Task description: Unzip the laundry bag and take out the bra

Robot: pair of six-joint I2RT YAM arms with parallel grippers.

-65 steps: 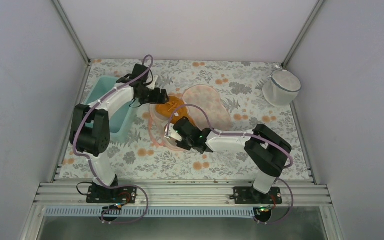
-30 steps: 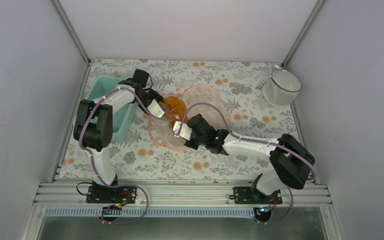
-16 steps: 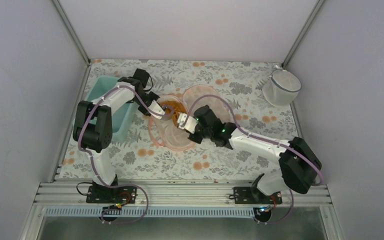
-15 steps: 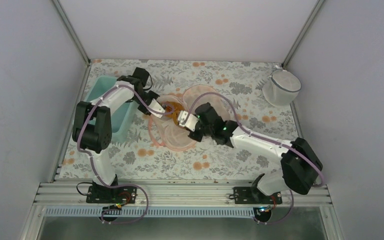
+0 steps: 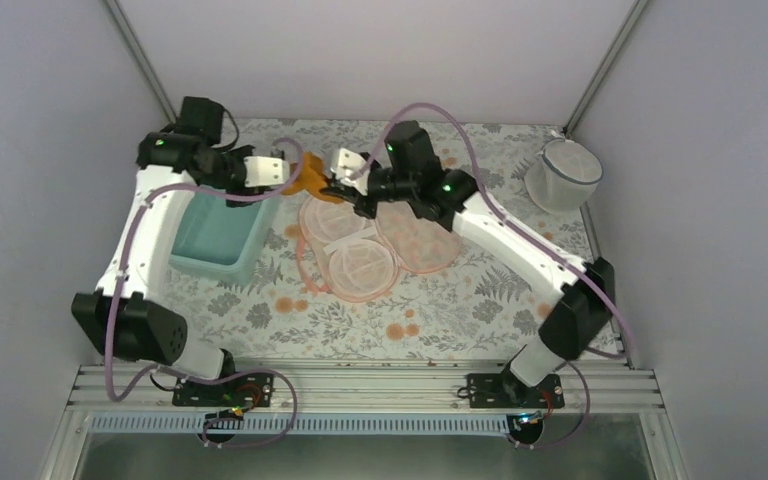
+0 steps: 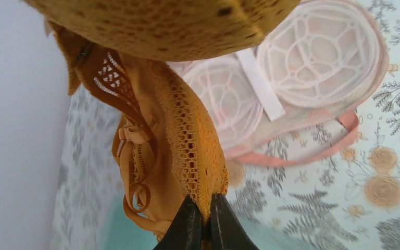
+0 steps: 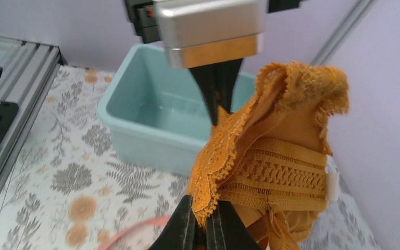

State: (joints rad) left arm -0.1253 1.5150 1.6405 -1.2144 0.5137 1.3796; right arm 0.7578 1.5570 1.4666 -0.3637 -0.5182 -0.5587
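Observation:
The bright-orange lace bra (image 5: pixel 311 176) hangs in the air between both grippers, above the back of the table. My left gripper (image 5: pixel 287 170) is shut on one lace edge (image 6: pixel 204 207). My right gripper (image 5: pixel 336 172) is shut on another edge (image 7: pixel 206 207). In the left wrist view the bra (image 6: pixel 187 120) dangles with its straps loose. The right wrist view shows the bra (image 7: pixel 278 156) with the left gripper's fingers (image 7: pixel 217 96) pinching it from above. The peach-pink laundry bag (image 5: pixel 360 262) lies open on the table below, its white domed frames (image 6: pixel 317 52) bare and its printed half (image 5: pixel 430 238) flopped right.
A teal tub (image 5: pixel 210 238) stands at the left, just under and beside the left gripper (image 7: pixel 151 117). A white mesh basket (image 5: pixel 563 175) stands in the back right corner. The pink zip rim (image 6: pixel 312 155) trails over the floral tablecloth (image 5: pixel 410 320).
The left gripper shut on the bra inside the bag. Both arms then rose and swung toward the back, lifting the bra out of the open bag.

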